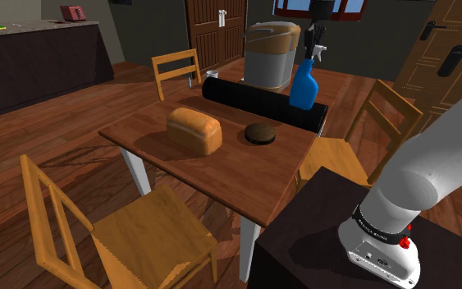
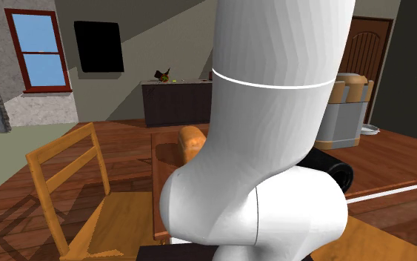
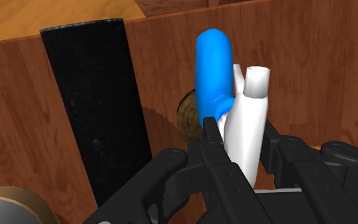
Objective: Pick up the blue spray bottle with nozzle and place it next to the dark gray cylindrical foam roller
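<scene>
The end effector point(image 3: 240, 145) is clenched on the white nozzle head point(image 3: 250, 105) of the blue spray bottle point(image 1: 304, 87), its black fingers point(image 3: 210, 137) pressing that head from both sides. The bottle's blue body extends straight away from the end effector. The bottle hangs from the end effector above the desk point(image 1: 221, 168) and touches nothing else. In the wrist view it sits just beside the black foam roller point(image 1: 253, 100), apart from it, and over a dark round disc point(image 1: 260, 133). What is inside the bottle cannot be told. The foam roller lies flat on the desk. The disc rests on the desk near the roller's side that faces the stand point(image 1: 319, 234). On that same side of the roller, farther along its length from the bottle, a tan loaf of bread point(image 1: 194, 130) lies on the desk. On the roller's opposite side stands a grey container with a tan lid point(image 1: 270, 56), close to the roller. Its lid is on, so its contents are hidden. Wooden chairs ring the desk: one point(image 1: 176, 70) beyond the roller's end near the loaf, one point(image 1: 368, 135) past the roller's other end, and one point(image 1: 130, 234) well apart from the roller, beyond the loaf.
</scene>
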`<state>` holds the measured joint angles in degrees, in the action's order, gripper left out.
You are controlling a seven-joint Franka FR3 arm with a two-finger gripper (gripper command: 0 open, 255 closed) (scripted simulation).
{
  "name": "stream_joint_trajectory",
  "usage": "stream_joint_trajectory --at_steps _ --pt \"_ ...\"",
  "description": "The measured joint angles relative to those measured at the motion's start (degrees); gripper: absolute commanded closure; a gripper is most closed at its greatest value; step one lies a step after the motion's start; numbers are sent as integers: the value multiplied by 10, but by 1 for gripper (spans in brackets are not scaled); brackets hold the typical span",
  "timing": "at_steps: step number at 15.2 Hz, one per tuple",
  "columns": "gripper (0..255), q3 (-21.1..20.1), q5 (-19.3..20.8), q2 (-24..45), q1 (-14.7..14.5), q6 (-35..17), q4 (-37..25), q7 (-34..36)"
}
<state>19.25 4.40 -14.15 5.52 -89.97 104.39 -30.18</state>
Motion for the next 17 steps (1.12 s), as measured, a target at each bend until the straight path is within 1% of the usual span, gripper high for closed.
stream_joint_trajectory --at_steps 17 --pt "255 6 7 -13 5 -132 145 3"
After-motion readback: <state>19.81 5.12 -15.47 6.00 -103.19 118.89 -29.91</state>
